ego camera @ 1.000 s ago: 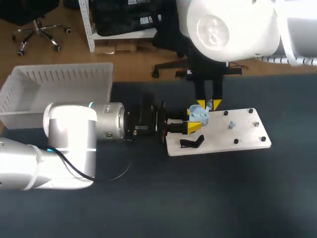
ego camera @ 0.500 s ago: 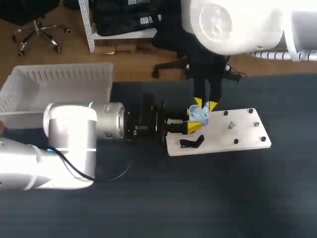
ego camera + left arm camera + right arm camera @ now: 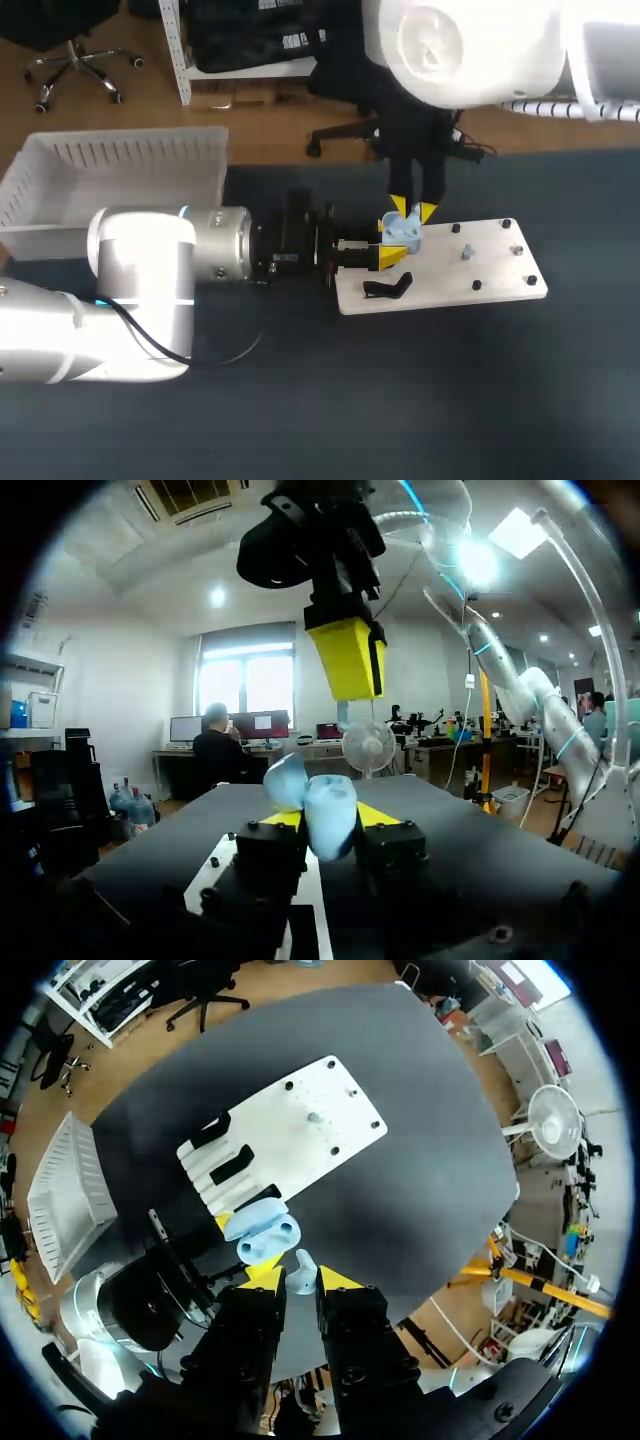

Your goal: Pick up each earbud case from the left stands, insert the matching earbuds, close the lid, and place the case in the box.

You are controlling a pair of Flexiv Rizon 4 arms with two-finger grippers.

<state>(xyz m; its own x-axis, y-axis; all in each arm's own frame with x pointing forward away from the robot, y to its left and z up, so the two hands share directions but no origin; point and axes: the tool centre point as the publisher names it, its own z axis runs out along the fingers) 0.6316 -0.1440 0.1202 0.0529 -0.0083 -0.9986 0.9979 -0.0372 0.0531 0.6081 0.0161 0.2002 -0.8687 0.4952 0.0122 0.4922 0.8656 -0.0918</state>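
A dark, matte worktop (image 3: 420,400) fills the lower two thirds or so of the head view. On it, right of the middle, a white rectangular board (image 3: 490,265) lies flat with its long side running across, slightly askew to the worktop's edge. Small black studs (image 3: 507,224) stand up from the board near its corners and edges on the right half. A single small grey peg (image 3: 467,251) sits between them, about mid-board. The right wrist view shows the same board (image 3: 300,1140) flat on the worktop (image 3: 430,1170), with the peg (image 3: 314,1117) at its centre.
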